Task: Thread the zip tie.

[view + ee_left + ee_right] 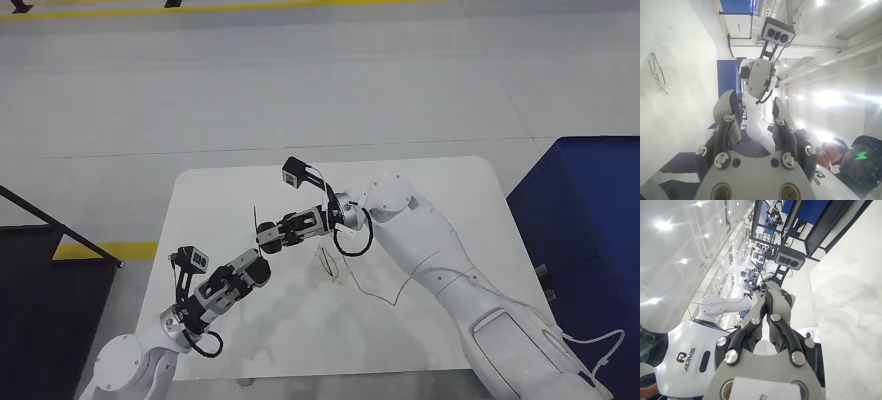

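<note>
Right tool (pixel 765 291) tight around zip tie (pixel 758 273)

We count one left gripper (pixel 258 269), one right gripper (pixel 267 236), one table (pixel 440 200), one upheld zip tie (pixel 256 217), and several loose ties (pixel 330 265).

Your bench (pixel 440 200) is a white top with rounded corners. Near its middle you will find a small loose heap of zip ties (pixel 330 263) lying flat on the surface, well apart from every edge. In the left wrist view the heap looks like a few thin dark strips bowed into loops, crossed by what may be one or two pale strips; they are too small to count.
</note>
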Robot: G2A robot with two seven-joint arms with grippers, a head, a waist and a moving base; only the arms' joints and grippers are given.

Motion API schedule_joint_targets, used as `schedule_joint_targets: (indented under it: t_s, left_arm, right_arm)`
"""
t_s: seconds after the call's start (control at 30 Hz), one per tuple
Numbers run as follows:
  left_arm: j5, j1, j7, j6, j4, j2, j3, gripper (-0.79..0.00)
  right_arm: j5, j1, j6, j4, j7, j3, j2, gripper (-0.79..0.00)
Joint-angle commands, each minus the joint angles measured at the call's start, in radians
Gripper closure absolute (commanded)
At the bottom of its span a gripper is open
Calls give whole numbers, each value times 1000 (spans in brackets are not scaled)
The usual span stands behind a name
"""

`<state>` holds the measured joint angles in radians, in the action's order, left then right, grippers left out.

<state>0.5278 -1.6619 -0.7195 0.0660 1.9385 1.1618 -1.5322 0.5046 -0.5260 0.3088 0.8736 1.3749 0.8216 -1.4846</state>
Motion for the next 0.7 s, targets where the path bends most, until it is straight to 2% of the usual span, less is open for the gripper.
schedule_joint_targets:
  t_s: [0.0,0.3,0.37,0.53,0.67]
  left_arm:
    - [14,-3,-3,9,3,0,2,-336]
    - [9,-5,19,39,10,1,22,-268]
    - [3,-5,26,47,10,2,27,-222]
    - [-2,-8,38,57,10,2,34,-203]
    - [-2,-13,48,61,11,2,39,-114]
  right_arm:
    - [0,1,-2,-2,2,-1,-1,0]
    - [-4,3,-6,-10,13,-9,-6,0]
    - [-4,4,-6,-12,16,-9,-7,0]
    - [-5,6,-5,-16,25,-2,-5,0]
    - [-8,5,-5,-13,32,-1,-5,0]
